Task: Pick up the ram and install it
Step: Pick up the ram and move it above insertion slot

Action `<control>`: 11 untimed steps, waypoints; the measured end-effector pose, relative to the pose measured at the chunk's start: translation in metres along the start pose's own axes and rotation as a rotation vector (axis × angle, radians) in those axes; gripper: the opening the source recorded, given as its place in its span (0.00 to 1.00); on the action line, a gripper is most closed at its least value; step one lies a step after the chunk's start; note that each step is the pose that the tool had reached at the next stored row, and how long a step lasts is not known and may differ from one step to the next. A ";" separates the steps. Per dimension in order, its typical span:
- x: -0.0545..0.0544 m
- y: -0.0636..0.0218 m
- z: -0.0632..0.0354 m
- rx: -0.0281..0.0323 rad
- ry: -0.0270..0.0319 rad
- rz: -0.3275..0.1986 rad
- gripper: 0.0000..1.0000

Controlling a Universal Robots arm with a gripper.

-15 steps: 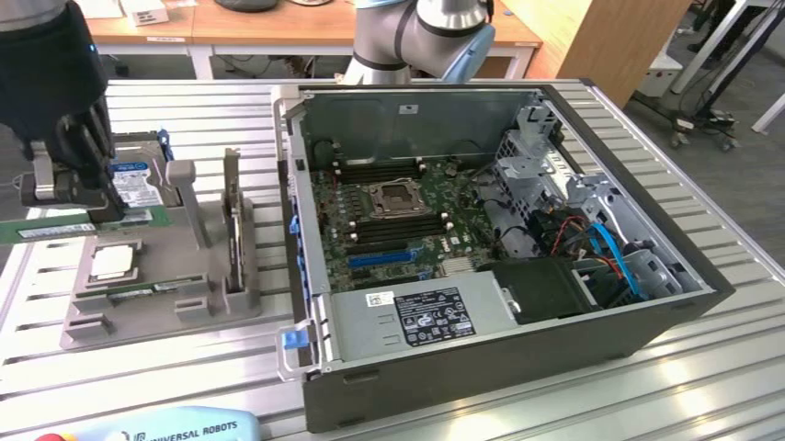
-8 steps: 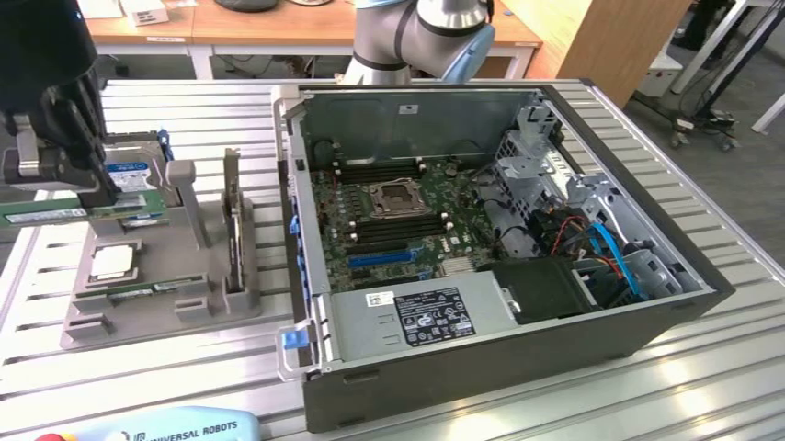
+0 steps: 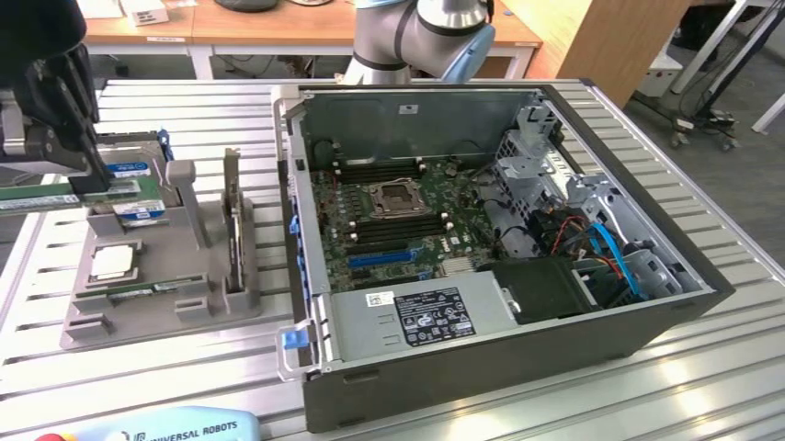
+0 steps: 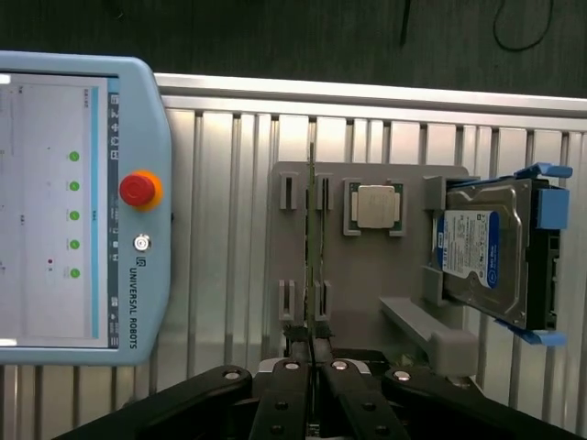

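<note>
The ram point(image 4: 312, 238) shows edge-on in the wrist view as a thin strip running out from my gripper point(image 4: 312, 353), whose fingers are shut on its near end. It hangs over the grey holder's point(image 4: 367, 275) narrow slots. In the exterior view my black gripper point(image 3: 96, 182) is at the far left above the holder point(image 3: 160, 308), and the green ram point(image 3: 37, 198) sticks out level toward the exterior view's left edge. The open computer case point(image 3: 491, 340) lies to the exterior view's right, its motherboard point(image 3: 392, 216) facing up.
On the holder sit a square silver processor point(image 4: 376, 206) and a blue-labelled hard drive point(image 4: 486, 252). A thin card point(image 3: 231, 211) stands upright on the holder. A teach pendant point(image 4: 64, 211) lies on the slatted metal table point(image 3: 687, 386) beside the holder.
</note>
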State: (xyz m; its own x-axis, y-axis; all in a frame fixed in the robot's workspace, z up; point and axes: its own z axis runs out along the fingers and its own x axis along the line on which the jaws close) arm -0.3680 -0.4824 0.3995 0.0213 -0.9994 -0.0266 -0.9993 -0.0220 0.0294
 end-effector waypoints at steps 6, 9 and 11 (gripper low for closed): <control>0.000 0.0000 -0.0018 0.0001 0.0000 0.000 0.11; 0.000 -0.0004 -0.0019 0.0000 0.0001 0.000 0.11; 0.000 -0.0032 -0.0020 0.0000 0.0001 0.000 0.11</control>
State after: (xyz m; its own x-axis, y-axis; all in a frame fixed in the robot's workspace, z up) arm -0.3648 -0.4823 0.4014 0.0212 -0.9994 -0.0265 -0.9993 -0.0220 0.0294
